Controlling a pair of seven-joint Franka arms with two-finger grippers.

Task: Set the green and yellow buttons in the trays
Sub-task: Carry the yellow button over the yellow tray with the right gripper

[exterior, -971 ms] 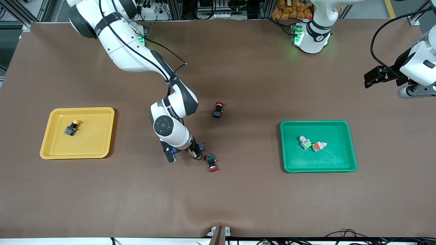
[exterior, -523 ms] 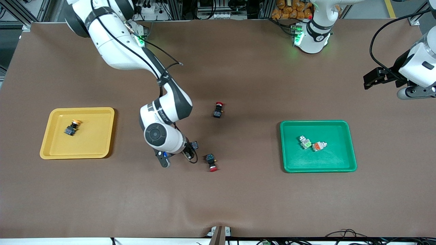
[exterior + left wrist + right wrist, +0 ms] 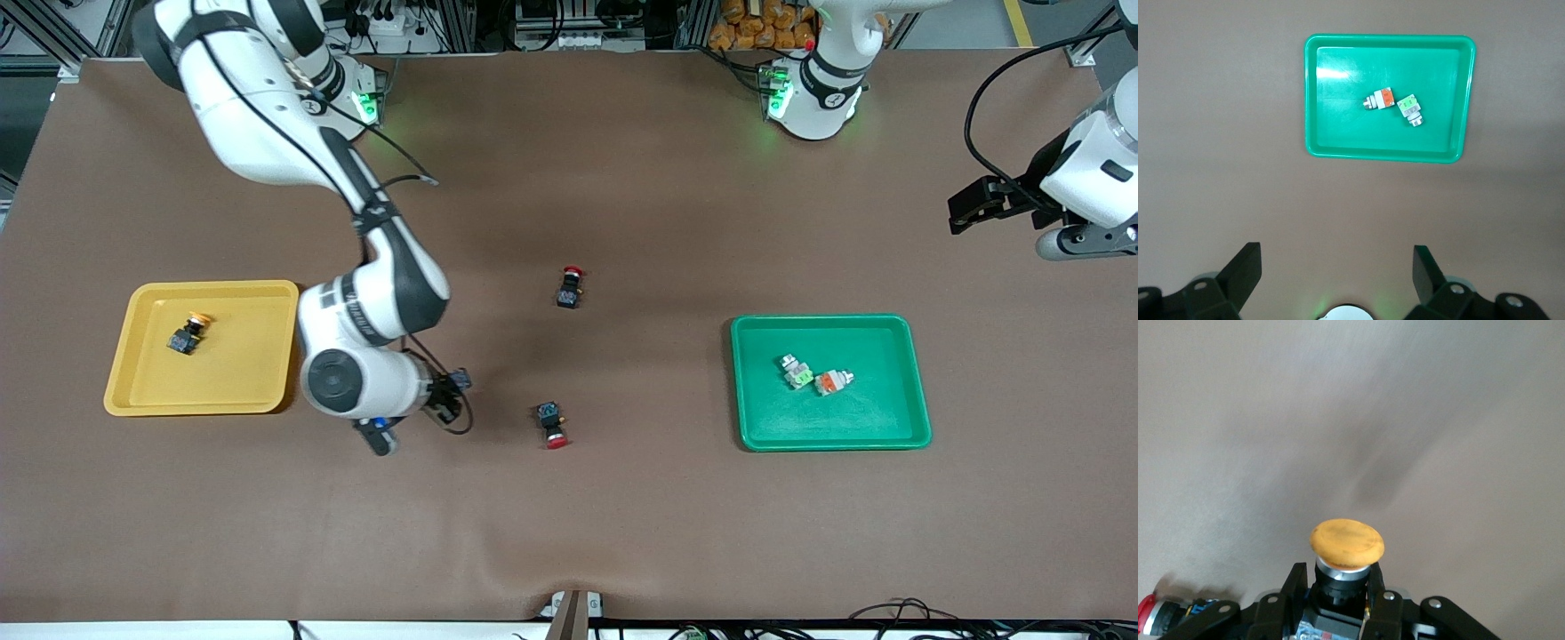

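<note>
Right gripper (image 3: 1336,597): up over bare table between the yellow tray (image 3: 133,311) and the nearer red-capped switch (image 3: 552,424); fingers pinched on the black body of a yellow-capped button (image 3: 1347,545), cap pointing away from the wrist. In the front view the held button (image 3: 457,382) shows as a small dark block at the fingertips, on the side of the gripper toward the red-capped switch.

Left gripper (image 3: 1337,267): waits in the air at the left arm's end of the table, fingers spread wide, nothing between them. The green tray (image 3: 1317,93) lies on the table below and ahead of it, well apart.

Yellow tray: just beside the right arm's wrist, on the side toward the right arm's end of the table. Holds one yellow-capped button (image 3: 188,332), lying on its side.

Green tray (image 3: 756,331): well apart from the right gripper, toward the left arm's end. Holds two pale buttons side by side, nearly touching: one with a green block (image 3: 797,372), one with an orange block (image 3: 832,381).

Red-capped switches: two on bare table between the trays. One lies near the right gripper; the other (image 3: 569,288) lies farther from the front camera.
</note>
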